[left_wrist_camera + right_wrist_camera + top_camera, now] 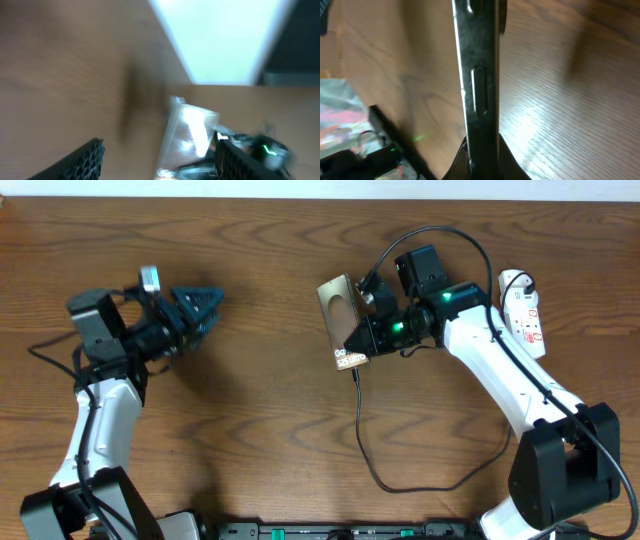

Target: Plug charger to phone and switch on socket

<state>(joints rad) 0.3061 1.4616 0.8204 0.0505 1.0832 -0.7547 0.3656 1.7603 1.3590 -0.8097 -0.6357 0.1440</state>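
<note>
Bronze-grey glossy flat phone, tipped up on edge mid wooden tabletop, clamped by right end effector, corner lettering reading S25 Ultra, thin black charger cable trailing from its lower end, left end effector wide, well apart.

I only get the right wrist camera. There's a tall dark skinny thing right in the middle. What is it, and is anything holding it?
Observer: That is the phone, seen edge-on. The overhead view shows the right gripper with its jaws clamped on it.
Operator: Where is the other arm? I can't see it at all.
Observer: The left gripper is far over on the left side of the table, well away from the phone, with its jaws open and nothing in them.
</note>
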